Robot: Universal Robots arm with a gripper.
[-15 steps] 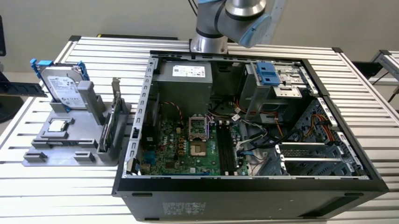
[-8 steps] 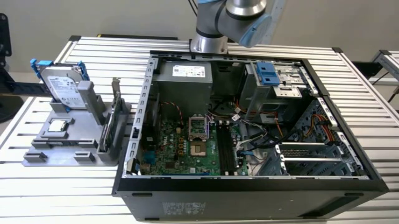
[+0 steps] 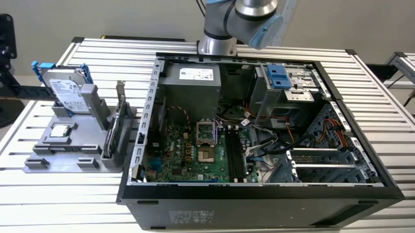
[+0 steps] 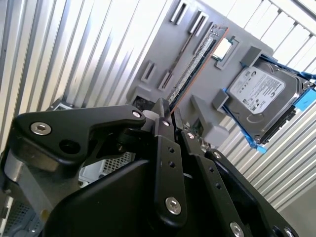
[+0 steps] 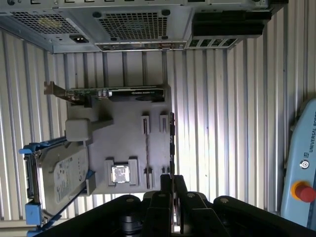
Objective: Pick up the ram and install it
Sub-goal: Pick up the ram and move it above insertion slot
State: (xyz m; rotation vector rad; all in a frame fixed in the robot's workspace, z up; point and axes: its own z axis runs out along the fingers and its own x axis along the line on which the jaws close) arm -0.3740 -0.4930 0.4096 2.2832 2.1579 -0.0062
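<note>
Only the pickup was done: the slim dark-green ram stick [image 4: 195, 62] was up out of its grey holder [image 4: 163, 45], black gripper [image 4: 168, 107] clenched on it.

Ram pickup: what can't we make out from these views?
ram: second wrist view, near end hidden behind the gripper.
memory slots: exterior view, too small to tell latch positions.
arm: exterior view, cut off by the left edge, so the wrist is out of sight.
</note>
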